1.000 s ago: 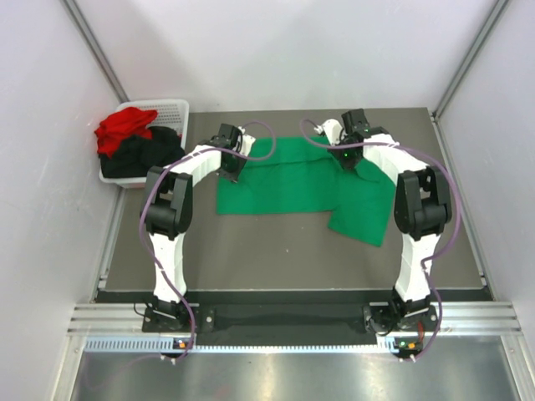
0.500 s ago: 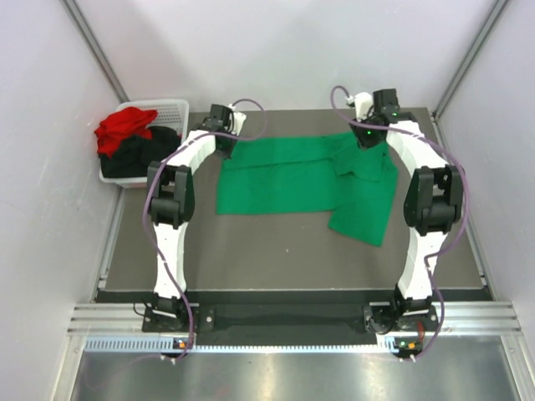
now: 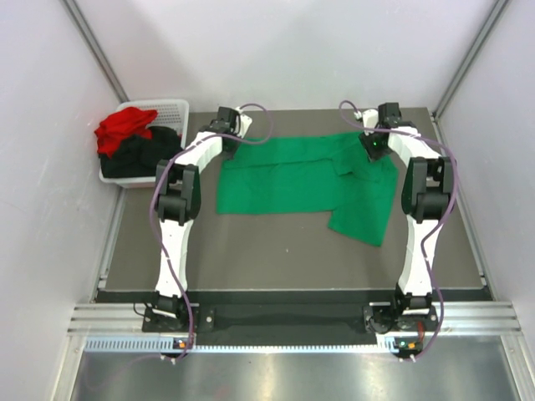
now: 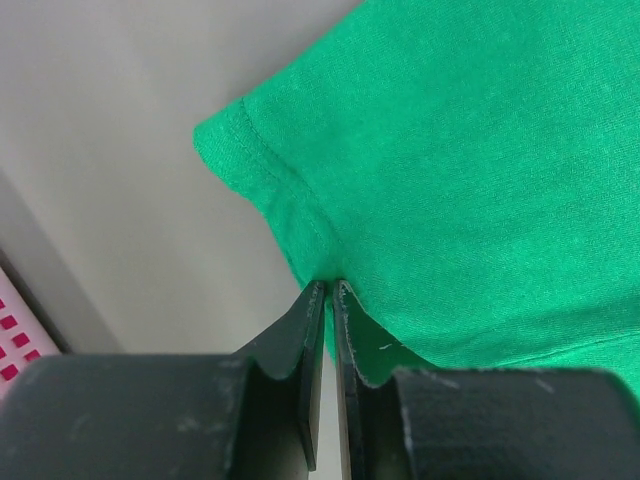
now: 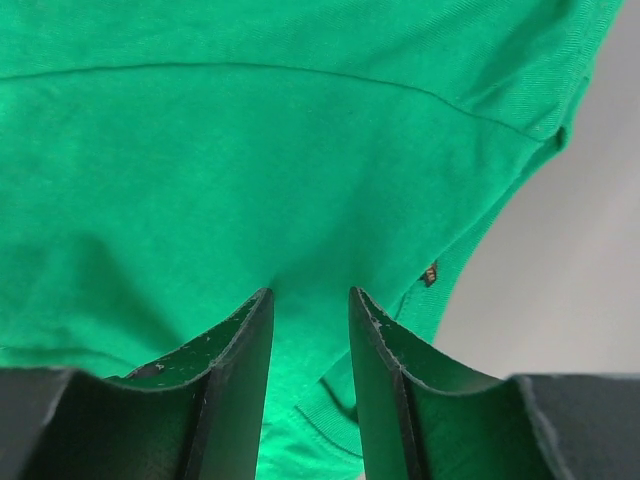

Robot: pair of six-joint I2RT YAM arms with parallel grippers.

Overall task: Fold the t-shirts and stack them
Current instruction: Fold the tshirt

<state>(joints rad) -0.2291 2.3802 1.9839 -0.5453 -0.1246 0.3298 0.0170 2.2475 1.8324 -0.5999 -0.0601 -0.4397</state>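
Now the green t-shirt (image 3: 292,180) lies flat on the desk (image 3: 251,251), long axis left to right, with right fingers (image 5: 240,350) released over its far-right part and left fingers (image 4: 295,340) barely parted at the far-left hem, grip unclear.

The dark grey table (image 3: 276,259) bears a green t-shirt (image 3: 284,180) spread flat (one flap reaching nearer at right) and a white basket (image 3: 171,110) at its far-left corner
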